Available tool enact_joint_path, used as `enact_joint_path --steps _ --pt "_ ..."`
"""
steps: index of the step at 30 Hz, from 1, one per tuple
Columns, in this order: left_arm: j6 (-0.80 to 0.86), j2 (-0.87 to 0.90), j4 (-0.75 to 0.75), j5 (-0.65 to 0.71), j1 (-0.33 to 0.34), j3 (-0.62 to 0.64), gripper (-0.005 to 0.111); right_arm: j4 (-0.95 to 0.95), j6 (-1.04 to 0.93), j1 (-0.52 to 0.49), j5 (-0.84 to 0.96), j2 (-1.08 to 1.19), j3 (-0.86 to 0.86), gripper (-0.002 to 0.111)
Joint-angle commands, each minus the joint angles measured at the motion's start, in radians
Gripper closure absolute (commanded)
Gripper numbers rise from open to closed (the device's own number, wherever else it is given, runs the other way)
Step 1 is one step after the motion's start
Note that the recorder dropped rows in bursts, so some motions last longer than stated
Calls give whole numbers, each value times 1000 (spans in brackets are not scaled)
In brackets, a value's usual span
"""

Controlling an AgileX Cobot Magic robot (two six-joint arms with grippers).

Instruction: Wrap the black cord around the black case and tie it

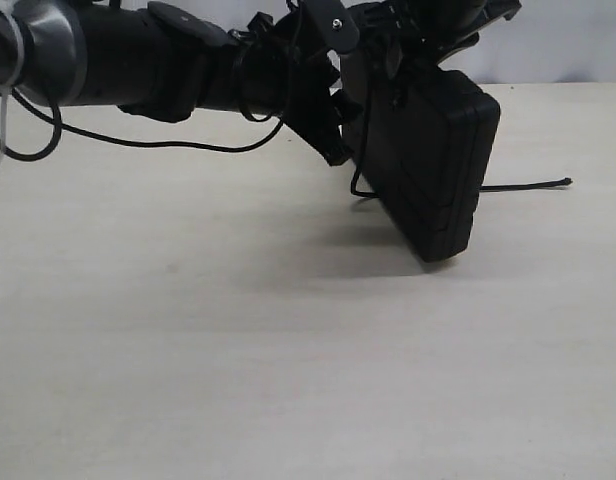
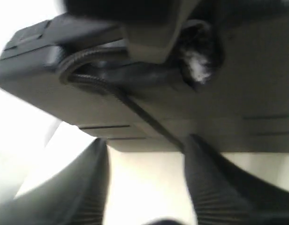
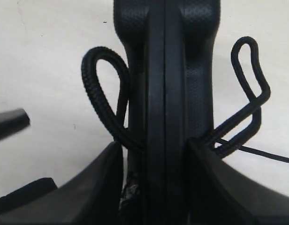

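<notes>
Black case (image 1: 428, 170) gripped and tilted, upper right of centre in the exterior view; cord partly round it.
The right gripper (image 3: 156, 143) is clamped on the case's edge, one finger against each face. The black cord (image 3: 95, 93) stands out in a loop on either side of the case, and one free end lies on the table (image 1: 288, 380) towards the right edge. The left gripper (image 2: 147, 140) stands spread just short of the case, nothing between its fingers. Whether the case's lower corner meets the table cannot be told.
</notes>
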Motion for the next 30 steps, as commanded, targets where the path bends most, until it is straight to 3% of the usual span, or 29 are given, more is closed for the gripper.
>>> enact_joint_path --steps 1,8,13,23,30 --pt "-9 -10 -8 43 -7 3 86 12 2 4 23 13 14 67" --pt "16 -10 1 105 -7 3 107 -42 2 4 23 7 12 67" --pt "16 -10 1 107 -7 3 107 -73 2 4 23 9 14 68" --pt "18 -10 1 107 -7 3 107 -113 -53 6 23 9 14 104" --pt "18 -10 1 109 -7 3 107 -85 -67 6 23 9 14 104"
